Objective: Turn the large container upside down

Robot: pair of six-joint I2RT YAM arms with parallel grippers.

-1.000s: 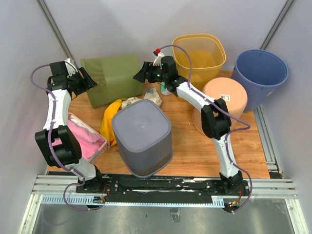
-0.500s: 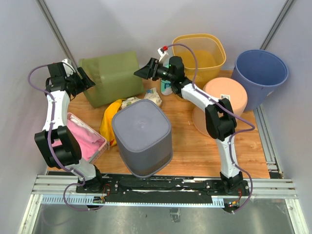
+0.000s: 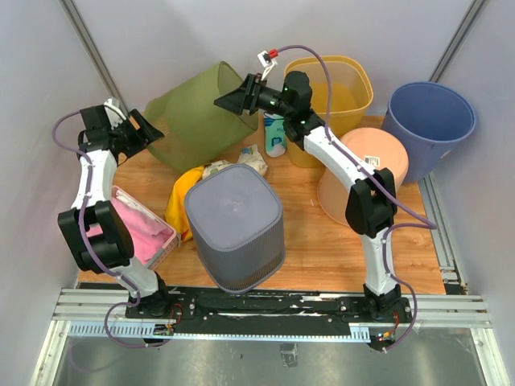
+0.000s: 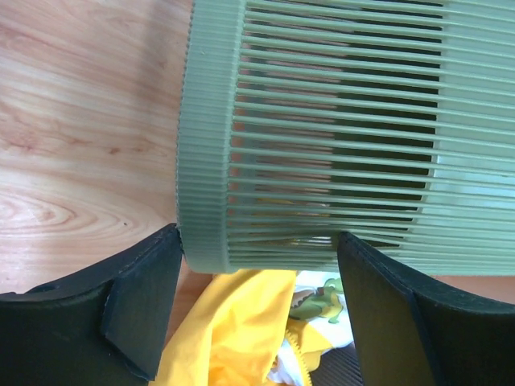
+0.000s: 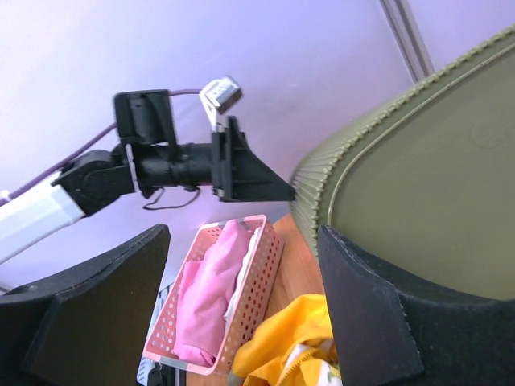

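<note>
Green slatted container (image 3: 193, 121) sits at the back-left of the table (image 3: 322, 241), tilted, with its base end raised at the right gripper (image 3: 229, 96); turn judged under way, the flip onto its rim not yet done. Left gripper (image 3: 153, 129) jaws are apart, straddling the ribbed lower edge; right jaws are apart, one finger against the base. Count: one green container, one grey bin (image 3: 235, 225), one yellow basket (image 3: 358, 80), one blue bucket (image 3: 430, 112), one peach bucket (image 3: 370, 157), one pink basket (image 3: 165, 243), two arms.
</note>
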